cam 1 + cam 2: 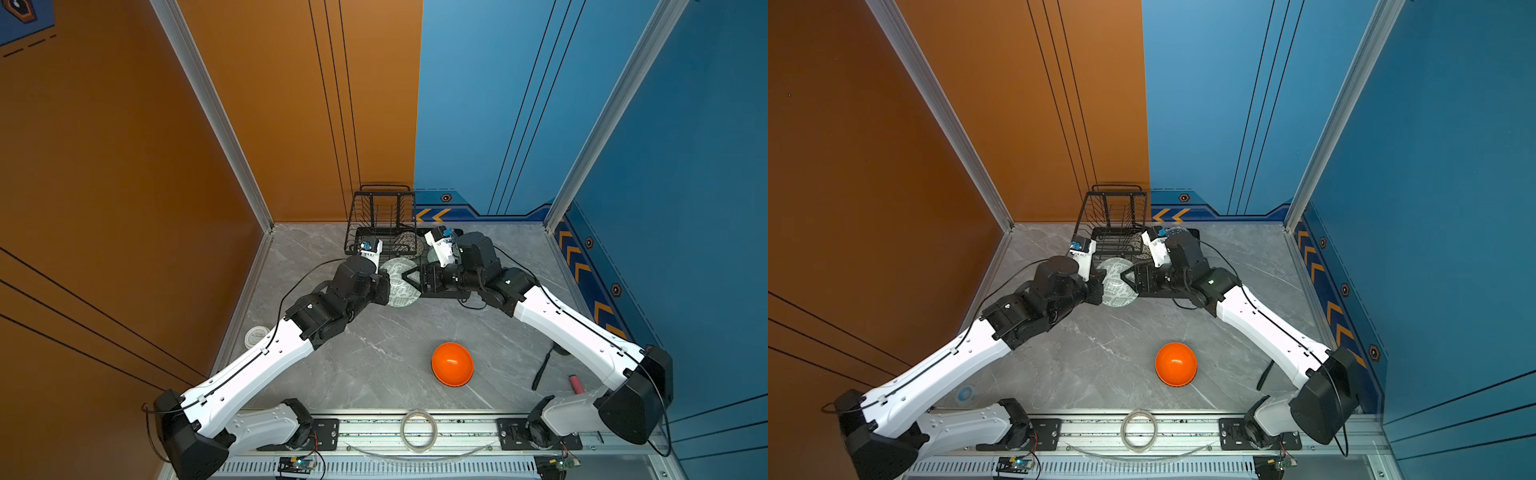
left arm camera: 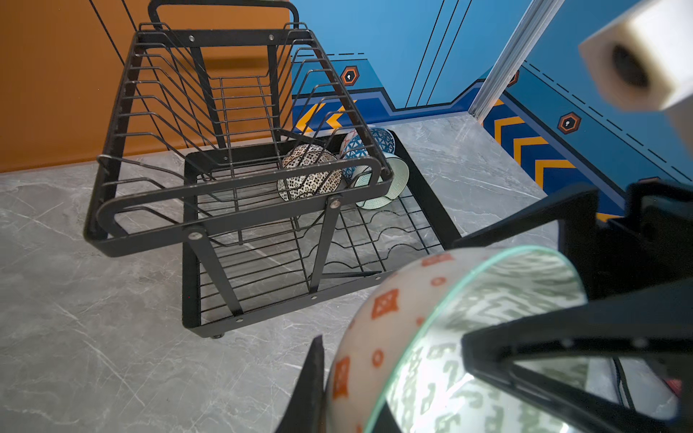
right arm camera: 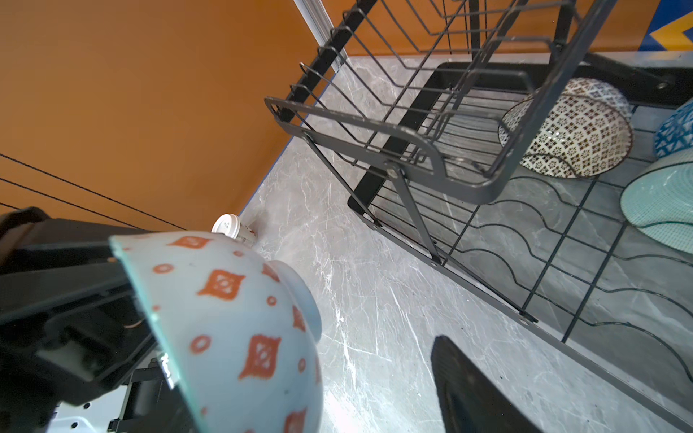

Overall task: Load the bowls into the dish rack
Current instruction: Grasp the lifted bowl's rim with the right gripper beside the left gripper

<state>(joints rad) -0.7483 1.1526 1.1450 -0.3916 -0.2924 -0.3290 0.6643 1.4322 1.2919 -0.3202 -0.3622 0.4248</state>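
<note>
Both arms stretch forward and bend inward to meet at the middle, where the left end effector point(image 1: 385, 286) is clamped on the rim of the maze-patterned bowl point(image 1: 397, 297) and the right end effector point(image 1: 410, 279) faces it with jaws spread, one finger point(image 3: 472, 390) clear of the bowl.

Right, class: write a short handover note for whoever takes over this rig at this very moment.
Left tool: shut on the maze-patterned bowl, held on edge in front of the dish rack.
Right tool: open, jaws apart and straddling that bowl's rim on the opposite side.
Done: lattice bowl, blue triangle bowl and pale mint bowl lie in the rack's lower tray.
Left: rack the held bowl, then the orange bowl, which sits alone on the table.
</note>
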